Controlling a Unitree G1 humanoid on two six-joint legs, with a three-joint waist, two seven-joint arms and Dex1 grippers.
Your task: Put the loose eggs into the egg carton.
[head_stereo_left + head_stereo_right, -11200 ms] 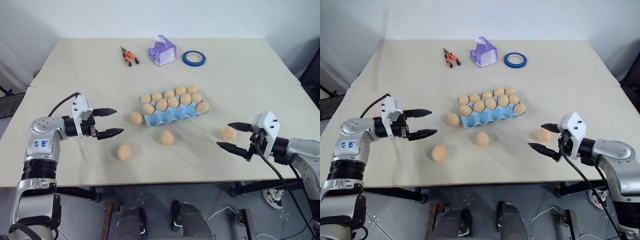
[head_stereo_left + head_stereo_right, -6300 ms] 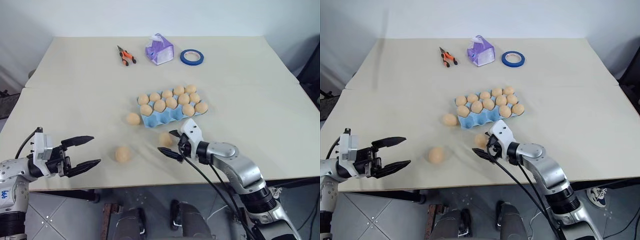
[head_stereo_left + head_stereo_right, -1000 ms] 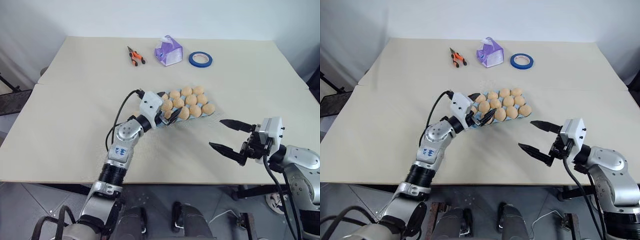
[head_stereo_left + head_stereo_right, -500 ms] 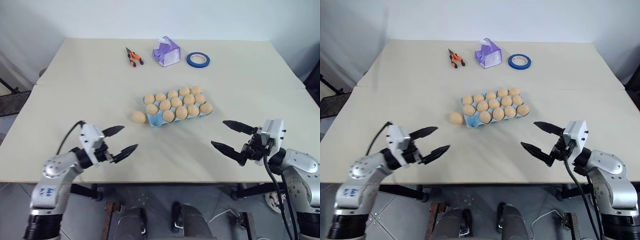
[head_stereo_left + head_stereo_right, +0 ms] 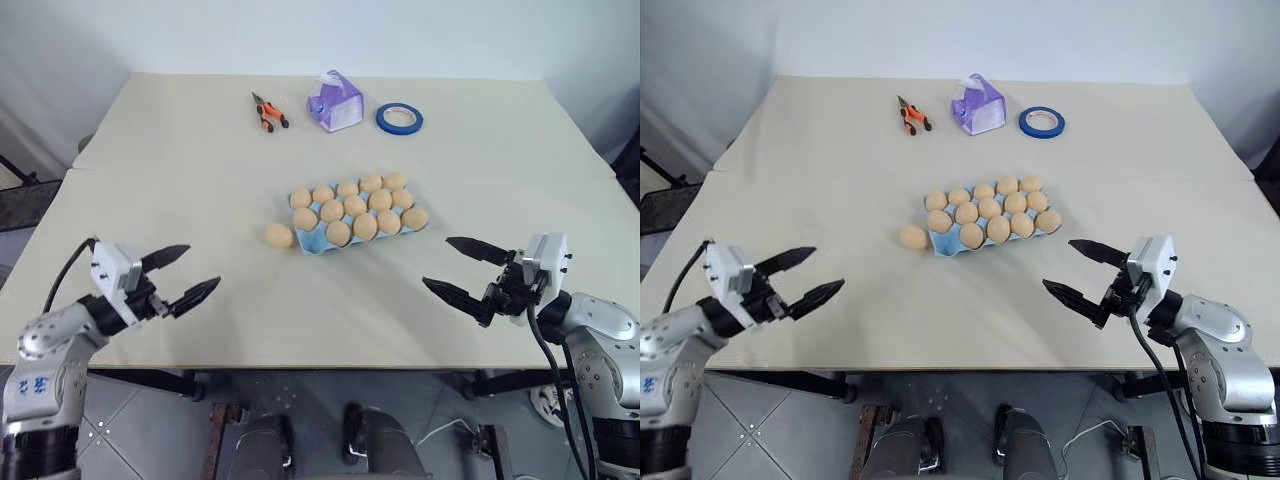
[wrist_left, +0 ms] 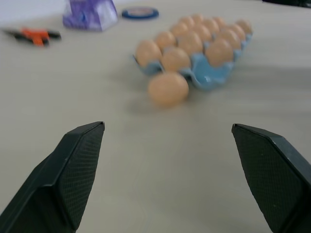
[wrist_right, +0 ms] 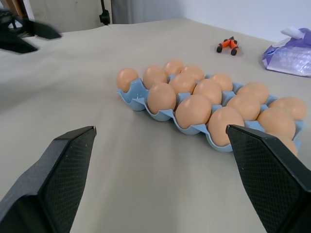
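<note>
Eggs (image 5: 358, 205) — smooth, tan-orange ovals — fill all but one cup of the light blue moulded egg carton (image 5: 318, 240), which lies slightly askew near the middle of the pale beige counter (image 5: 180, 180). One loose tan egg (image 5: 278, 235) rests on the counter just beside the carton's left end, seemingly touching it. The left hand (image 5: 182, 274), with its two black fingers spread wide and grasping nothing, hovers over the counter's near left edge, well apart from that egg. The right hand (image 5: 463, 270) hovers near the front right, likewise spread and empty. Along the far edge lie orange-handled pliers (image 5: 268, 112), a purple tissue pack (image 5: 335, 101) and a blue roll of tape (image 5: 399, 118) — all well apart from the carton.
</note>
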